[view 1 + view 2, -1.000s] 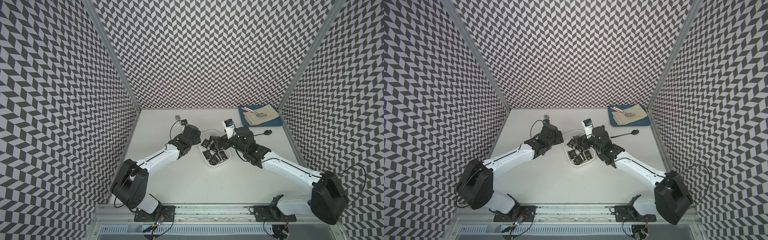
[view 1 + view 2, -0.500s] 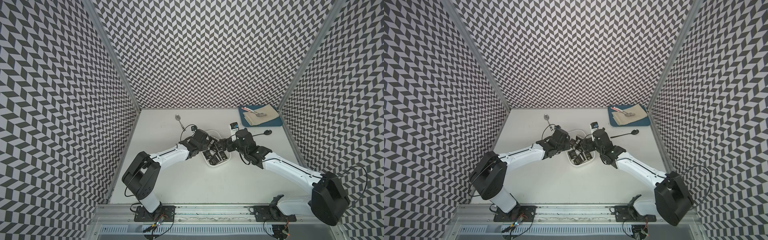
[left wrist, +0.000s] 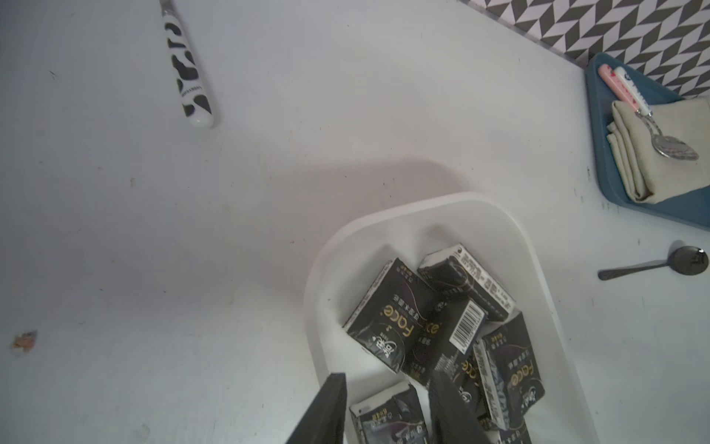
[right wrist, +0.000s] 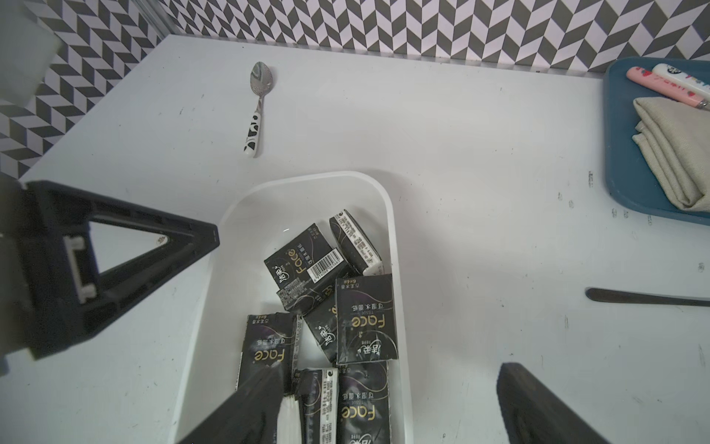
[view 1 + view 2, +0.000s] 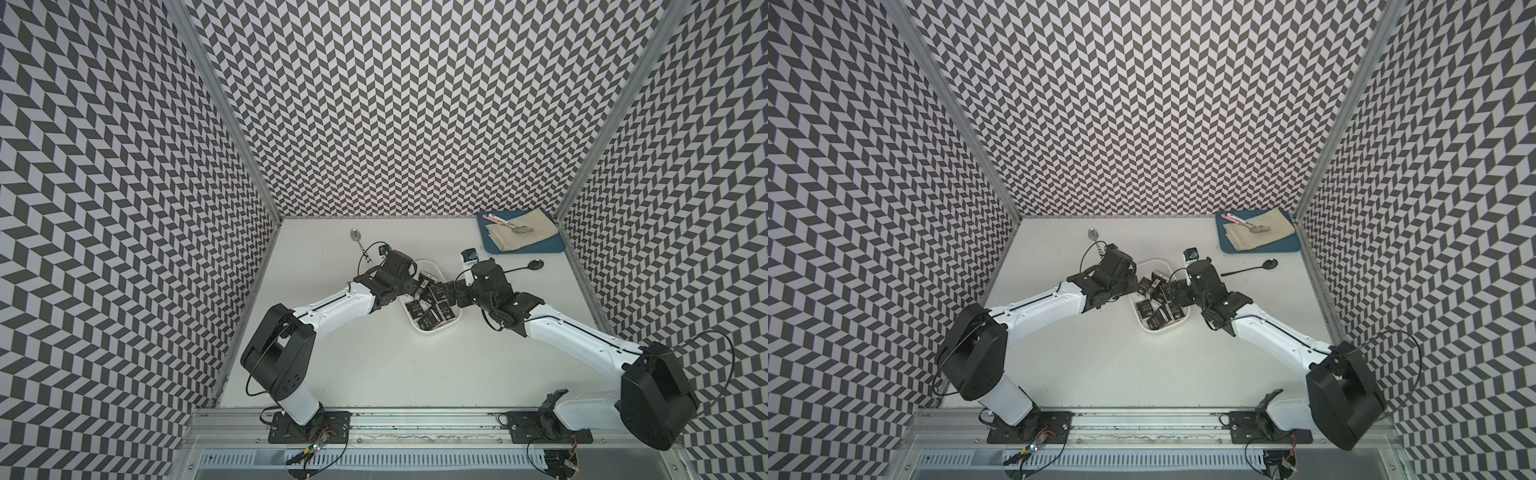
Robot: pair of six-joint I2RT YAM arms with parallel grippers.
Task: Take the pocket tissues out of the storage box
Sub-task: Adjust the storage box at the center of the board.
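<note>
Now my left gripper is part open above the storage box and the pocket tissues, all still inside; right gripper hovers spread. Reaching down to one comes next.

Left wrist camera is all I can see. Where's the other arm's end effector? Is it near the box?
Observer: Yes. The right end effector is wide open across the storage box rim: one finger over the pocket tissues, the other over the table outside.
Operator: And that spotty stick on the table, what is it?
Observer: A spoon. The right wrist view shows a shiny bowl at the handle's other end.
</note>
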